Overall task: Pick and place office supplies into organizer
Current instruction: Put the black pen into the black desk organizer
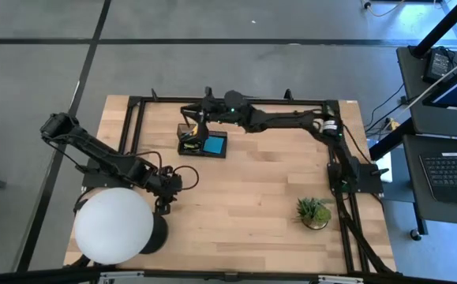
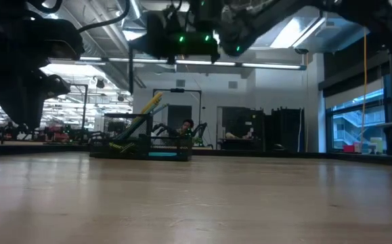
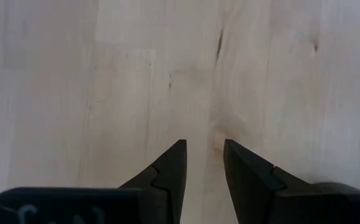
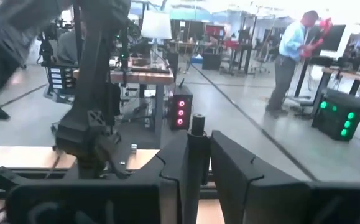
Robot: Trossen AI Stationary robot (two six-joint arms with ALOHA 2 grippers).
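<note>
Placement is judged to be the step in hand: the right tool (image 1: 192,118) is held above the organizer (image 1: 203,145) at the far side of the bench (image 1: 244,197), and in the right wrist view a thin dark pen (image 4: 196,149) is seen standing upright between its fingers (image 4: 232,165), which are closed onto it with only the pen's width left between them. The organizer is already stocked: a blue note pad (image 1: 215,145) lies in its right-hand compartment, and yellow-handled scissors (image 2: 140,116) lean out of it at a slant, as the low view shows. The next move is judged to call for the pen to be lowered, tip down, into a free compartment beside the scissors, and to be let go only once it is inside the walls, since a tall thin item may tip out.

The left tool (image 3: 203,163) is parked low over bare wood near the front left, its fingers slightly apart and nothing held between them.

Pale wooden planks make up the bench surface, bordered by a black metal frame (image 1: 236,101). A big white globe lamp (image 1: 114,225) stands at the front left corner and a small potted plant (image 1: 313,211) toward the front right. Beyond, a workshop with other benches is seen, with a person (image 4: 290,59) standing well off.
</note>
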